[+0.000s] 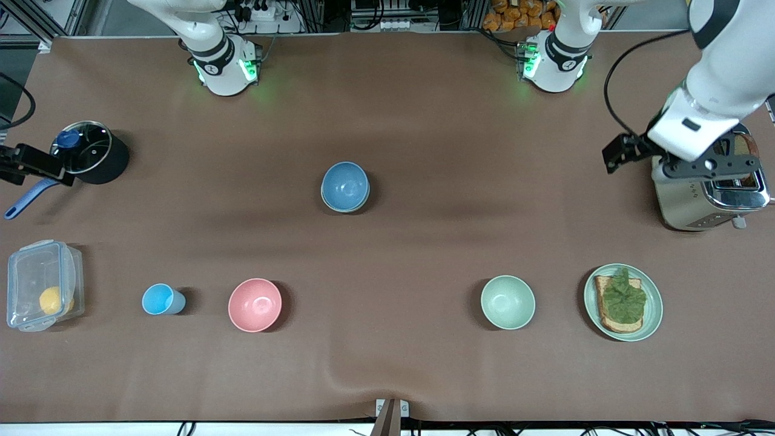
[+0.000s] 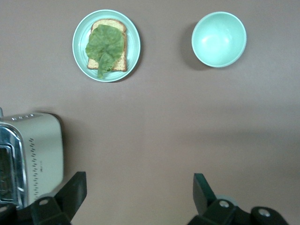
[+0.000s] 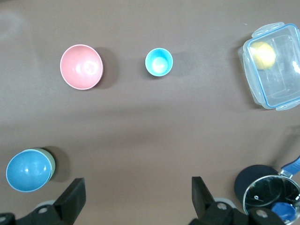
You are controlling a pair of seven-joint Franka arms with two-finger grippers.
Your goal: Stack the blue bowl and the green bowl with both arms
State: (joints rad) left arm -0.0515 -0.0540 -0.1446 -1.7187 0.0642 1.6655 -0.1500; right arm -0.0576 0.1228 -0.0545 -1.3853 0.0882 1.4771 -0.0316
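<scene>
The blue bowl (image 1: 344, 185) stands at the middle of the table, nested in the sage-green bowl; only a sliver of the green bowl's rim (image 3: 51, 163) shows beside the blue bowl (image 3: 28, 170) in the right wrist view. My left gripper (image 1: 711, 165) hangs open and empty over the toaster at the left arm's end; its fingertips (image 2: 139, 190) are spread wide. My right gripper (image 1: 36, 165) hangs open and empty beside the black pot at the right arm's end; its fingertips (image 3: 138, 190) are also spread wide. Both grippers are well apart from the bowls.
A paler mint-green bowl (image 1: 507, 301), a green plate (image 1: 652, 312) with toast and lettuce, a pink bowl (image 1: 255, 304), a light-blue cup (image 1: 161, 299) and a clear lidded box (image 1: 42, 284) line the side nearer the camera. A toaster (image 1: 696, 203) and a black pot (image 1: 91, 152) stand at the ends.
</scene>
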